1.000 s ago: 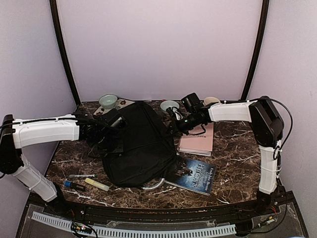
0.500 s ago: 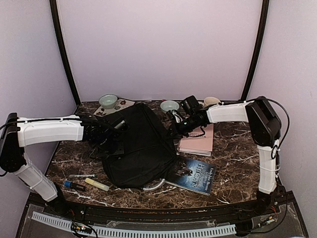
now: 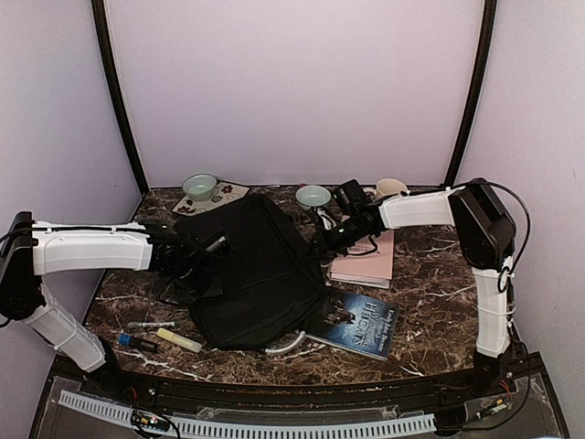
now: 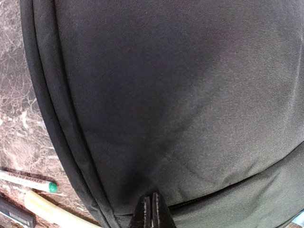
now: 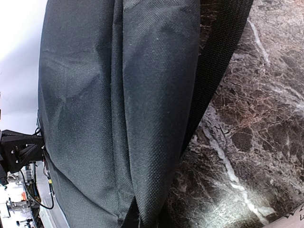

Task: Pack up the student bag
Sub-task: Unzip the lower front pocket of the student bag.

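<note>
At the student bag (image 3: 260, 265), left hand (image 4: 152, 204) and right hand (image 3: 322, 240) each clamp tight, seemingly on fabric.

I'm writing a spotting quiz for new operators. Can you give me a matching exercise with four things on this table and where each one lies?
Things:
1. student bag
2. blue book
3. pink book
4. yellow highlighter

Places:
A. near left part of the table
B. in the middle, the biggest thing
C. right of the bag, farther back
D. right of the bag, toward the near edge

Pairs: 1-B, 2-D, 3-C, 4-A
</note>
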{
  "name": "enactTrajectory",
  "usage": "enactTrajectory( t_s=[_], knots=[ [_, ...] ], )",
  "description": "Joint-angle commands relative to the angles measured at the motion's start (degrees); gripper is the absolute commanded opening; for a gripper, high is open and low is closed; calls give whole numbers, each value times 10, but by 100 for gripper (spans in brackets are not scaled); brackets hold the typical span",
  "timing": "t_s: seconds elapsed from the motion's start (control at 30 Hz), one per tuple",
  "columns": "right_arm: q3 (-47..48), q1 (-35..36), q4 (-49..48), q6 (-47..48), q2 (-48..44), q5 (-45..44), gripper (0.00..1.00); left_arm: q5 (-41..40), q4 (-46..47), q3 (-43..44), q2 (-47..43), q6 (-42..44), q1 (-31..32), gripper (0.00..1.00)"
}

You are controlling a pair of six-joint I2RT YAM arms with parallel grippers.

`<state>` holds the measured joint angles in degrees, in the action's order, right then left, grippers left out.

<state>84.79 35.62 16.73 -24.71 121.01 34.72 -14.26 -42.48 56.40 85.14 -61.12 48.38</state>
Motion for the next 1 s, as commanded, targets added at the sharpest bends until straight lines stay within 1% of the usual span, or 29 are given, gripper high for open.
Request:
enactTrajectory(
  t_s=[0.0,0.2,0.27,0.33,0.4,0.43,0.47,0.5,0.67,0.8,0.83,0.9,0.97],
  knots=[
    [19,-13,5,4,12,-27,0,11,-54,-30,-17,-18,-2,0],
    [34,-13,27,18,12,-47,0,17,-49,-48,-23,-34,-2,1],
    [40,-13,35,23,12,-51,4,18,-49,-50,-24,-35,-2,4],
    [45,-13,44,28,11,-53,9,17,-51,-51,-26,-36,-2,11],
    [49,-13,52,31,9,-57,13,17,-52,-51,-28,-35,-2,21],
    [51,-13,56,33,9,-58,14,16,-54,-50,-30,-34,-2,25],
    [53,-13,61,35,7,-59,15,15,-55,-48,-32,-34,-2,28],
    [55,-13,65,37,5,-61,16,13,-58,-47,-34,-34,-2,34],
    [68,-13,97,54,-3,-79,20,-3,-89,-44,-51,-48,-2,56],
    [86,-13,143,79,-9,-96,24,-18,-130,-40,-60,-65,-2,70],
    [92,-13,159,87,-11,-97,30,-21,-142,-39,-61,-75,-2,72],
    [93,-13,171,93,-19,-98,44,-25,-164,-38,-64,-85,-2,74],
    [88,-13,173,98,-34,-106,53,-27,-185,-41,-68,-103,-2,75]
  ],
)
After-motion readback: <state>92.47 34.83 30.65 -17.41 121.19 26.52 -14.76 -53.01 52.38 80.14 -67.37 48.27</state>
